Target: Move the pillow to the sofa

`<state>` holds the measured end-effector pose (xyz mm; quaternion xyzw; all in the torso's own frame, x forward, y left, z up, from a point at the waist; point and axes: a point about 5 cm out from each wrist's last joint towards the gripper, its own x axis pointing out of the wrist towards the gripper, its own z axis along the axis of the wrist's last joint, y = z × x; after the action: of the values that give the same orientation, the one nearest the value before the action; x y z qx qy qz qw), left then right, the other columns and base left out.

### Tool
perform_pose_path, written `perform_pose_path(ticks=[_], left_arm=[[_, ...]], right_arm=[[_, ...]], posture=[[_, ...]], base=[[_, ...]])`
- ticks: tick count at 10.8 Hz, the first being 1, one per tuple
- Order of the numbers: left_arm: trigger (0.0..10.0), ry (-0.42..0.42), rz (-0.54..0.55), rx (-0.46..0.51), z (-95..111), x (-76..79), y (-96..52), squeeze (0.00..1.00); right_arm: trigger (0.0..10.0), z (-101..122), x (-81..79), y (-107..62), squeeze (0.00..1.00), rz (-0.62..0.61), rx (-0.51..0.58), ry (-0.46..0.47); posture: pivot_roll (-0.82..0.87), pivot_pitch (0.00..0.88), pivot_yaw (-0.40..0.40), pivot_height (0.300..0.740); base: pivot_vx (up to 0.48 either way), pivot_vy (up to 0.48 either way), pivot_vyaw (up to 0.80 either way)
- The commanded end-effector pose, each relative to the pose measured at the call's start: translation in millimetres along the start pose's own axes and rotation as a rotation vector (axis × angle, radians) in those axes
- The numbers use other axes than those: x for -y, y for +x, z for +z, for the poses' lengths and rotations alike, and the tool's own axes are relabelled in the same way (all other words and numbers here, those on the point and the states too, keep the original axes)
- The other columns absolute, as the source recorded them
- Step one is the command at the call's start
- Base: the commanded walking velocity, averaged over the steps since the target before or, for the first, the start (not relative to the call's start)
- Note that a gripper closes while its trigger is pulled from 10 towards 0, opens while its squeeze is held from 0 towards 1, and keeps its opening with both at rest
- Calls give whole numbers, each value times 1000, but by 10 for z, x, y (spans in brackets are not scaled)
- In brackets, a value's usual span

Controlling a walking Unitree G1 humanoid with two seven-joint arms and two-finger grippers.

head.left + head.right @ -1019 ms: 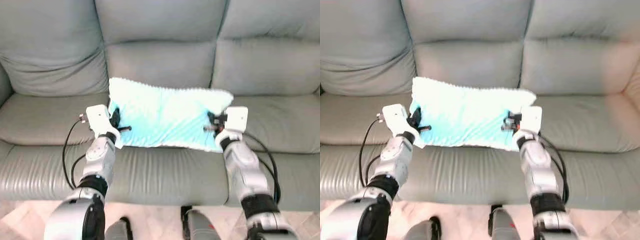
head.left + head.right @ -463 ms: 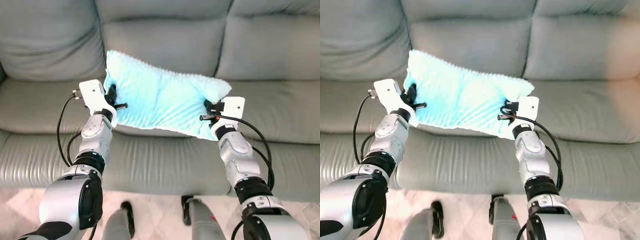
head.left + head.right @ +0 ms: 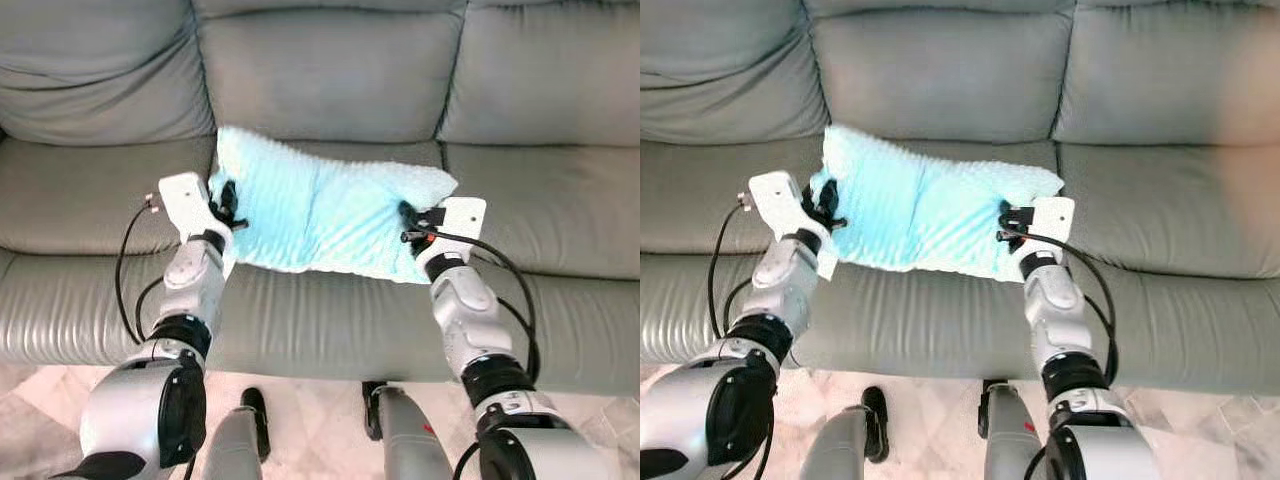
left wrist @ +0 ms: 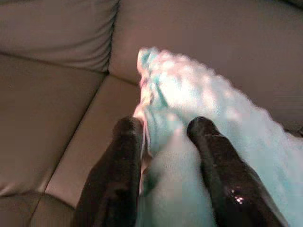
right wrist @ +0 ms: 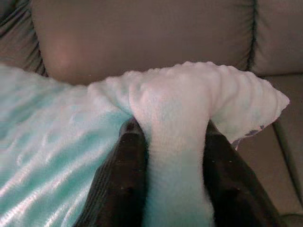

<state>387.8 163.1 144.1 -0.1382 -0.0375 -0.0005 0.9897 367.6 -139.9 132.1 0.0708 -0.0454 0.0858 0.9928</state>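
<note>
Pillow [image 3: 325, 215] spans crosswise between the left gripper [image 3: 226, 202] and right gripper [image 3: 408, 222], each clamped on one end, over the sofa [image 3: 90, 200] middle seat's front edge

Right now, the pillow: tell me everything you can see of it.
The pillow is pale turquoise, soft, with a bumpy plush cover and rounded corners. It is held between the two grippers over the middle seat of the grey sofa, its near edge by the seat front; whether it rests on the cushion cannot be told. The left gripper pinches one end and the right gripper the other, jaws shut on bunched fabric.
</note>
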Motion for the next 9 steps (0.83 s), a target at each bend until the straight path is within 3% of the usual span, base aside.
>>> perform_pose_path(ticks=[1,6,9], left_arm=[[10000,5,26,-37,-123,-66,-67,1000],[10000,-4,22,-72,-262,-88,-148,1000],[10000,-2,-12,-50,-247,-109,-171,1000]], right_arm=[[10000,-117,4,-64,1000,0,-28,14],[10000,-262,-102,-169,1000,25,-49,30],[10000,-250,-67,-218,1000,22,-51,-14]], posture=[[-151,488,67,740],[-150,498,64,740],[-148,493,59,740]], base=[[0,0,0],[0,0,0],[0,0,0]])
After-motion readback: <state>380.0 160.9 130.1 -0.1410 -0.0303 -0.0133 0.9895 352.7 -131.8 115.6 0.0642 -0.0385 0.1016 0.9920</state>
